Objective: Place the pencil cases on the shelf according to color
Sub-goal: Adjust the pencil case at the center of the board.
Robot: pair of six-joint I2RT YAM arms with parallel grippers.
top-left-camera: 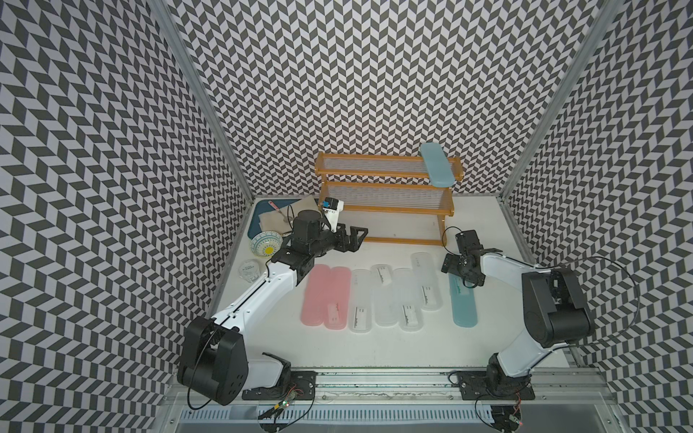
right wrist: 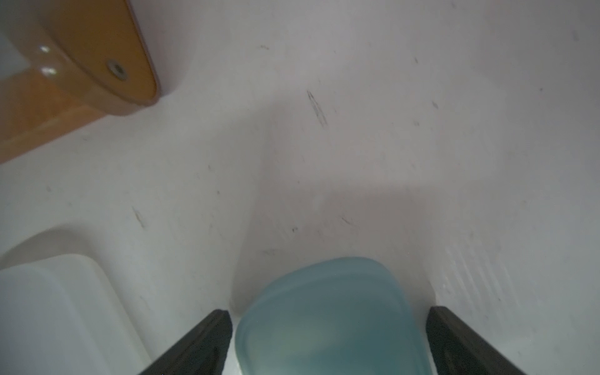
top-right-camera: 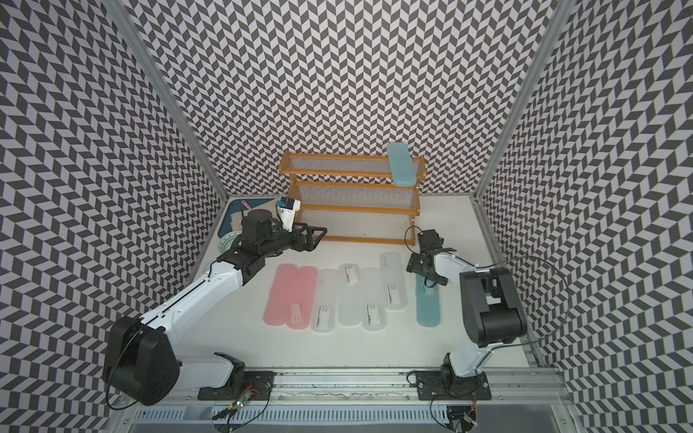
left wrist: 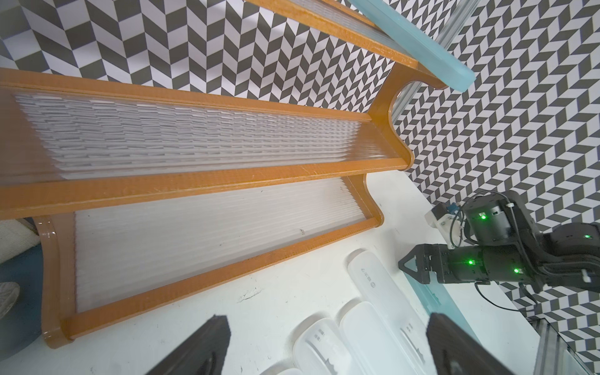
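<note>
Both top views are taken up by a white table [top-left-camera: 375, 345] on which the shelf [top-left-camera: 375, 174] [top-right-camera: 337, 173] is set against the patterned back wall. A light blue case [top-left-camera: 437, 165] [top-right-camera: 402, 164] is laid crosswise on the top tier at the shelf's right end, with both ends overhanging the rails. In front of the shelf, a staggered row is formed on the table: two pink cases [top-left-camera: 317, 296] are placed side by side at the left, and four frosted white cases [top-left-camera: 386, 296] are packed next to them. A second light blue case [top-left-camera: 464, 307] [top-right-camera: 428, 307] is laid a little apart at the right. The right gripper [top-left-camera: 463, 273] [top-right-camera: 427, 271] is held over the shelf-side end of this second case. In the right wrist view that rounded end [right wrist: 328, 324] is framed by the spread fingers of the gripper [right wrist: 328, 311], and a narrow gap is left on each side, so nothing is pinched. The left gripper [top-left-camera: 354, 238] is held just before the lowest tier. In the left wrist view it [left wrist: 327, 321] is seen with its fingers wide apart and nothing between them. A dark blue tray [top-left-camera: 262, 221], a patterned bowl [top-left-camera: 265, 244] and a clear glass [top-left-camera: 250, 270] are kept along the table's left edge.
</note>
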